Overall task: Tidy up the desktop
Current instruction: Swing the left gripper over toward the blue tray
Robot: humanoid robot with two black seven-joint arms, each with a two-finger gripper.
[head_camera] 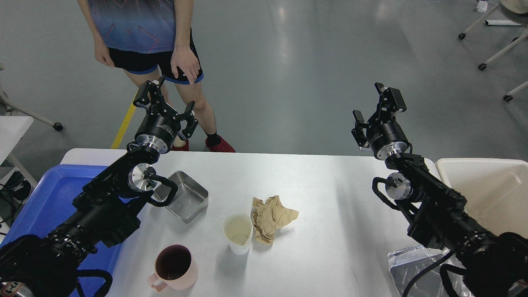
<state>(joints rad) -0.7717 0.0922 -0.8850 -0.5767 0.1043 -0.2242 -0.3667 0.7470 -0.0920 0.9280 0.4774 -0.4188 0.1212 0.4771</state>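
The white desktop (330, 194) fills the lower middle of the head view. On it lie a steel rectangular container (187, 198), a crumpled brown paper (270, 216), a white paper cup (238, 232) and a pink mug (173, 268). My left gripper (165, 103) is raised above the table's far left edge, fingers spread open and empty. Over the far right edge, my right gripper (375, 107) is also lifted, open and holding nothing.
A blue plastic tray (37, 206) sits at the left under my left arm. A beige bin (491, 189) stands at the right. A silvery foil bag (412, 264) lies at the front right. A person (144, 37) stands just beyond the table's far edge.
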